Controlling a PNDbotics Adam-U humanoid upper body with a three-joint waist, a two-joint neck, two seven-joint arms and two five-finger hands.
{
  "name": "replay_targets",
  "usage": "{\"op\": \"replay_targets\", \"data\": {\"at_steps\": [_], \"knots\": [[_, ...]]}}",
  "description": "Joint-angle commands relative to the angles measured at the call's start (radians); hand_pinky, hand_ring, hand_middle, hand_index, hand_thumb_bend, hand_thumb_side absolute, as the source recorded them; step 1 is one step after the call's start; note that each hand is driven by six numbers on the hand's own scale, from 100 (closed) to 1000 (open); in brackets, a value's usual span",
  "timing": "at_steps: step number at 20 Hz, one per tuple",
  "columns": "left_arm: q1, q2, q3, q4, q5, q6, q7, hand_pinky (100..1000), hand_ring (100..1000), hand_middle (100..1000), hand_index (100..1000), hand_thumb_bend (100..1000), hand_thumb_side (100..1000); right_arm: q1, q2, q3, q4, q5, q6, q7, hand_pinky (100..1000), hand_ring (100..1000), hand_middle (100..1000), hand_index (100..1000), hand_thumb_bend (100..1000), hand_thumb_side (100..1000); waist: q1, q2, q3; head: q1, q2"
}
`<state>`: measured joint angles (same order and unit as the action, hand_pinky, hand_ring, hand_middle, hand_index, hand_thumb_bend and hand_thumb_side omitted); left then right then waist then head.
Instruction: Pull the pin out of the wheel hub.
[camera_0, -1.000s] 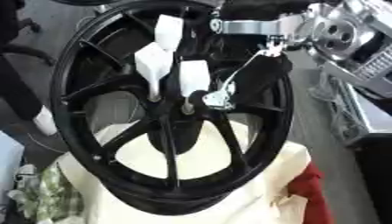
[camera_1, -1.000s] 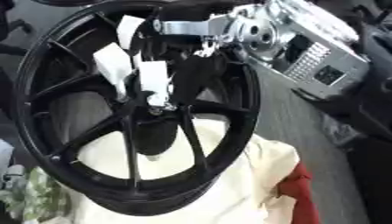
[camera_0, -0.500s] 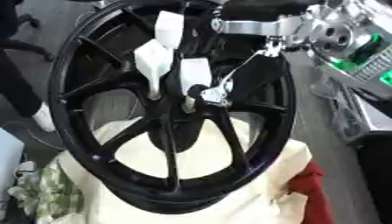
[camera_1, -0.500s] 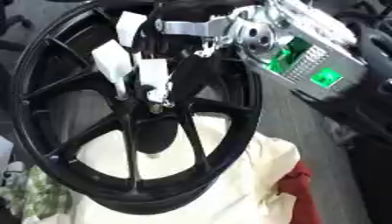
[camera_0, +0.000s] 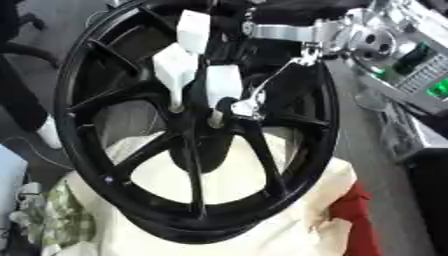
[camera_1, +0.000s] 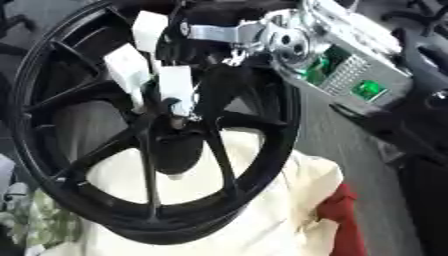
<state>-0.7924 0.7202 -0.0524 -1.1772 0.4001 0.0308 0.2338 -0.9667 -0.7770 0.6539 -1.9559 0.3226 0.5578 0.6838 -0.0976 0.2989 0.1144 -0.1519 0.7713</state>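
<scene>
The right hand (camera_0: 197, 75), reaching from the far right, keeps its black fingers pinched on the pin (camera_0: 216, 116) at the black wheel hub (camera_0: 206, 125) on the cream cloth (camera_0: 262, 220), little moved, so extraction looks barely begun.

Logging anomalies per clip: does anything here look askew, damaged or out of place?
Nothing looks damaged or spilled. The black wheel stands tilted on a cream cloth, which bunches unevenly beneath it. The right hand, fingers black-tipped, reaches down at the hub. Whether it holds the pin cannot be told.
</scene>
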Motion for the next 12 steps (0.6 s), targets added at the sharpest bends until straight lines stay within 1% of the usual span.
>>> {"op": "replay_targets", "data": {"at_steps": [1,2,3,4,7,12], "knots": [[-0.019,0.022,0.007,-0.02,0.001,0.001,-0.002,799,826,758,807,1000,495,-0.009,-0.004,-0.01,0.022,0.009,0.057,0.065,842,806,778,850,324,440,0.005,-0.014,0.003,-0.004,-0.001],[-0.02,0.022,0.007,-0.02,0.001,0.001,-0.002,799,826,757,807,1000,494,-0.008,-0.002,-0.009,0.03,0.01,0.053,0.064,842,806,777,850,322,438,0.005,-0.013,0.004,-0.004,-0.001],[-0.02,0.022,0.007,-0.02,0.001,0.001,-0.002,800,826,757,807,1000,494,-0.008,0.0,-0.007,0.037,0.011,0.049,0.063,842,806,778,850,302,435,0.005,-0.012,0.005,-0.004,-0.001],[-0.02,0.022,0.007,-0.021,0.001,0.001,-0.001,799,826,757,807,1000,493,-0.007,0.002,-0.006,0.044,0.013,0.045,0.061,842,806,778,850,321,437,0.005,-0.011,0.006,-0.004,-0.001],[-0.02,0.021,0.006,-0.021,0.001,0.001,-0.001,799,826,757,806,1000,492,-0.006,0.012,-0.004,0.074,0.023,0.035,0.051,843,807,778,850,323,431,0.005,-0.008,0.009,-0.007,-0.001],[-0.02,0.02,0.006,-0.023,0.002,0.002,-0.001,800,826,756,806,1000,490,-0.003,0.026,0.002,0.114,0.03,0.005,0.042,844,807,779,852,327,448,0.005,-0.003,0.012,-0.009,-0.001]]}}
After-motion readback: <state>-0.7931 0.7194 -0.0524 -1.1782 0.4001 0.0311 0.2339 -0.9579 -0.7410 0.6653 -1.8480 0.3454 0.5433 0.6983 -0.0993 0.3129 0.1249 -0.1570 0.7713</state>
